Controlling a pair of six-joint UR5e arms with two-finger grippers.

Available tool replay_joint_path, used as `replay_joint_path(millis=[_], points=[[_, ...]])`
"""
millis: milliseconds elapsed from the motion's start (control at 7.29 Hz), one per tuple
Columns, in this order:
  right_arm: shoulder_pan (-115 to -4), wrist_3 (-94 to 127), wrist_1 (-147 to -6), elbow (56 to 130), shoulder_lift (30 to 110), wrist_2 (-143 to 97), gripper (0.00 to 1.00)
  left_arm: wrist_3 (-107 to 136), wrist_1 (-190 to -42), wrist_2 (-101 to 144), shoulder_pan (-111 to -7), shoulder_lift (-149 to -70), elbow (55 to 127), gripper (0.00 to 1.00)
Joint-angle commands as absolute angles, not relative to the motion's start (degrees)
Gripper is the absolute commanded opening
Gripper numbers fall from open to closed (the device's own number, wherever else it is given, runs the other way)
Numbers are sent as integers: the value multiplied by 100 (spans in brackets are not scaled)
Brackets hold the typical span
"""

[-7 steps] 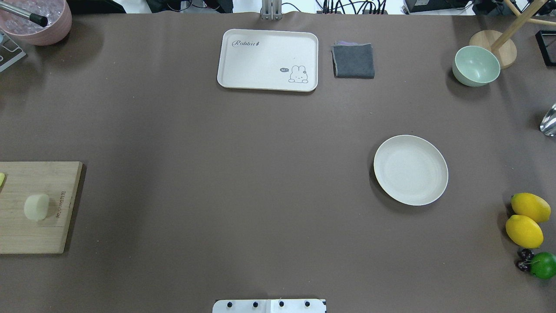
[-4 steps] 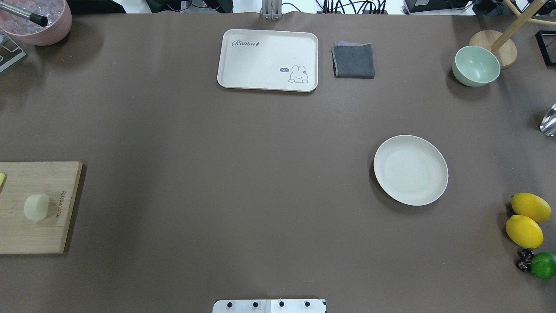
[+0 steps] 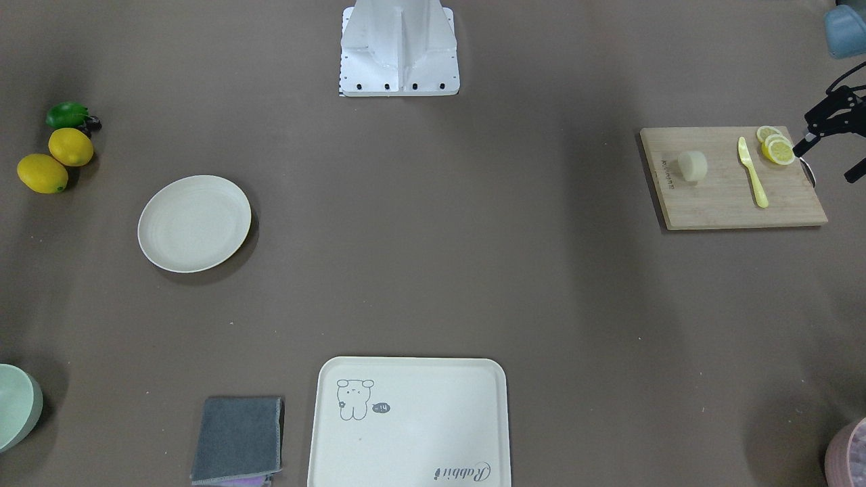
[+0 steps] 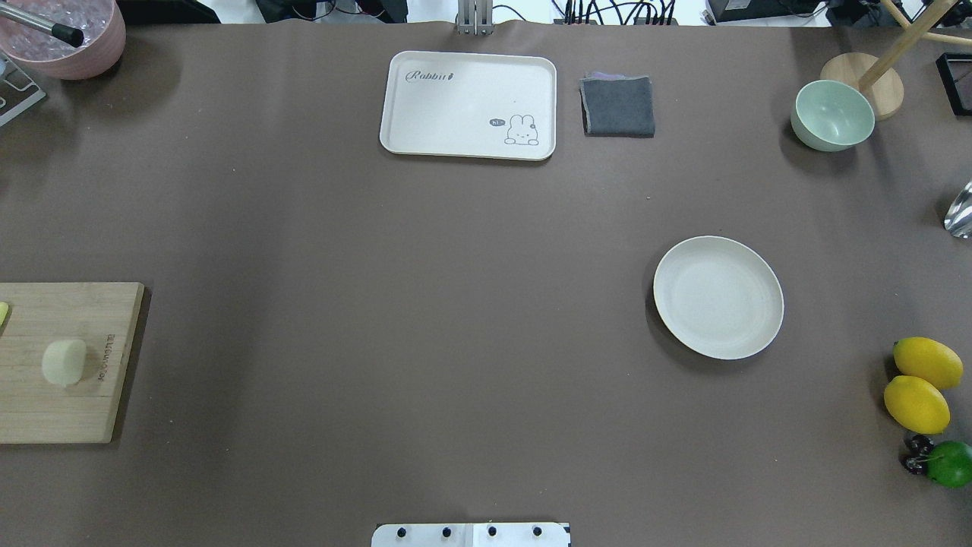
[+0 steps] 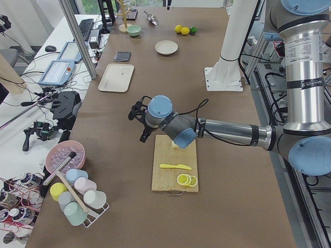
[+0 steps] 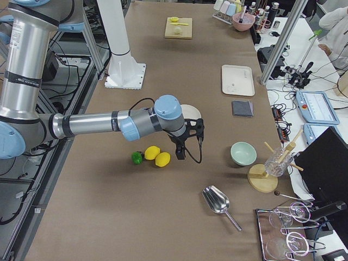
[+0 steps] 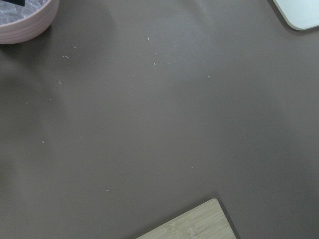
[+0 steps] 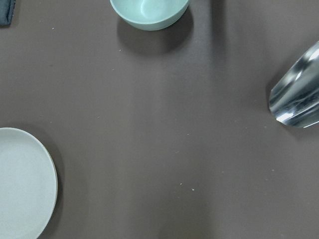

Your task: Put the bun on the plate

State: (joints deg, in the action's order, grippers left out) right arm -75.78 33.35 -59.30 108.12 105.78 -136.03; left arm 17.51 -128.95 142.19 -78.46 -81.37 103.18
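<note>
Bun on board, bench's left edge; plate well apart, open bench between. Left gripper spread; right gripper unclear.

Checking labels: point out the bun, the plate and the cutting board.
bun (image 4: 64, 362), overhead view, its middle.
plate (image 4: 717, 297), overhead view, bare centre.
cutting board (image 4: 53, 414), overhead view, bare wood near its front edge.

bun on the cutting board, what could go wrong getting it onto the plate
The bun sits far across the table from the plate, so a long carry or handover could drop it. The knife and lemon slices share its board and might get knocked.
</note>
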Motion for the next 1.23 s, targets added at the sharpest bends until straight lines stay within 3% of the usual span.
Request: replay_joint_path(millis=[0,274,548,960,1097], points=[[-6413,4941,-4837,10573,10495,-12890,99,1767,-12955,14194,-7822,-8068,10266,98],[-5507,6024,-4519,10469,10154,-12238,96,1767,-12955,14194,-7822,-8086,10266,98],[-4636,6973,-3364,9655,9793,-11455,90,1758,-12964,14194,-7822,-8086,10266,98],[-3904,7724,-3032,9589,9765,-10751,49,1749,-13042,14194,-7840,-8051,10266,98],[-3763,7786,-3032,9606,9765,-10645,6,1758,-13113,14194,-7849,-7972,10283,98]])
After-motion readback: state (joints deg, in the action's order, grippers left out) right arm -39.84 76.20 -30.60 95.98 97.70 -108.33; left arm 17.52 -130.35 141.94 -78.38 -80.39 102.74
